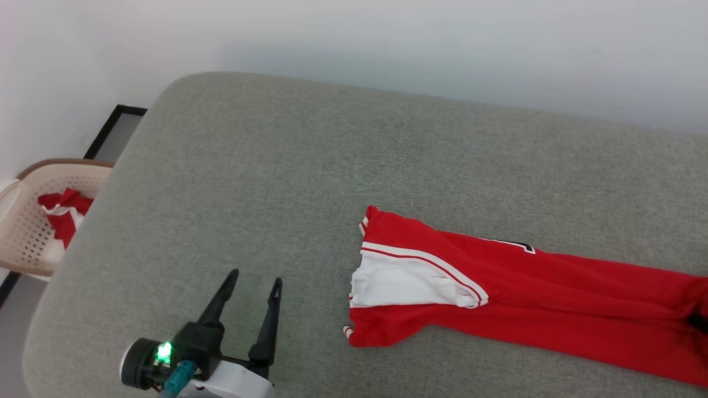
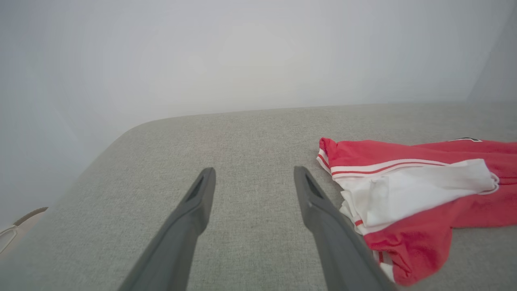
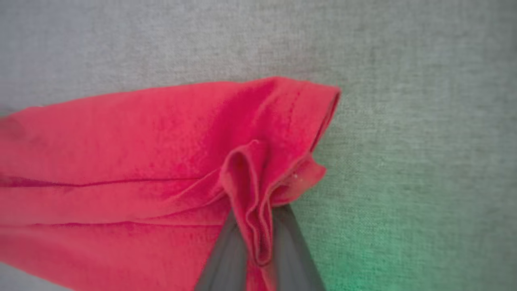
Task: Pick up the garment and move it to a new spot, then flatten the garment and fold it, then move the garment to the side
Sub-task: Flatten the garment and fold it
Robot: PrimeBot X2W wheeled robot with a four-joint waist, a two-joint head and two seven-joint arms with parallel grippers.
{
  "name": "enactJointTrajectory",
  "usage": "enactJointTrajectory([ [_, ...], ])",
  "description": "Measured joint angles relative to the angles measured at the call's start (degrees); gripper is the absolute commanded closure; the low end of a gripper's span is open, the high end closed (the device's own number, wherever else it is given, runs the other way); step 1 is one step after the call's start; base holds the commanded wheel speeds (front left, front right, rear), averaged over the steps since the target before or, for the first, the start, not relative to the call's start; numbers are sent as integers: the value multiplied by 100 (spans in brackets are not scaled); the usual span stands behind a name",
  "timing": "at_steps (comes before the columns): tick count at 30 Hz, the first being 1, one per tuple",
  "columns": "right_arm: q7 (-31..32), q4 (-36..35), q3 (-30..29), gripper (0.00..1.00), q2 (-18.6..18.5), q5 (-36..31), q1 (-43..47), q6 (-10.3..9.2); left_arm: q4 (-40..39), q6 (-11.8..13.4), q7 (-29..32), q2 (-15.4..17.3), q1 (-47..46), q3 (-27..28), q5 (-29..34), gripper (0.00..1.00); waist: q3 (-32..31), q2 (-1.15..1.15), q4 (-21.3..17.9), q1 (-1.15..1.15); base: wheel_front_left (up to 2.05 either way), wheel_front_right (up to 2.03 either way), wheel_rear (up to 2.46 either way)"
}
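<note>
Garment long axis 9–3, head view. Right end effector pinching its 3 o'clock end — left end effector spread, empty, sleeve end at its 3 o'clock.

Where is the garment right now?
In the head view the garment lies stretched across the right half of the grey cushion, right of the open left claw; the right claw pinches its red end.

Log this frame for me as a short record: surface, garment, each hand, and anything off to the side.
surface: grey upholstered cushion
garment: red jersey, bunched lengthwise, white sleeve on top
left hand: open, empty, apart from the jersey
right hand: fingers closed on a fold at the jersey's other end
side: pale basket holding red-and-white cloth
</note>
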Motion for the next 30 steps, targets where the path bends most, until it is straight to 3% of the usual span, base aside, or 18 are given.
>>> enactJointTrajectory([
  [8,-468,-88,-415,100,-2,-40,-4,9,-80,-163,0,-146,54,288,289,0,57,0,-337,0,0,0,0],
  [14,-732,-81,-828,100,-372,-164,49,8,-355,-298,0,-325,43,650,250,0,129,0,-685,0,0,0,0],
  [21,-1045,75,-1724,100,-984,-312,97,4,-486,-407,0,-416,-2,891,342,0,316,0,-1056,0,0,0,0],
  [26,-1040,-299,-1874,100,-890,-356,93,4,-519,-475,0,-493,-24,915,314,0,438,0,-1244,0,0,0,0],
  [30,-693,-1251,-1370,100,-478,-243,311,4,-437,-502,0,-549,-12,935,371,0,426,0,-1320,0,0,0,0],
])
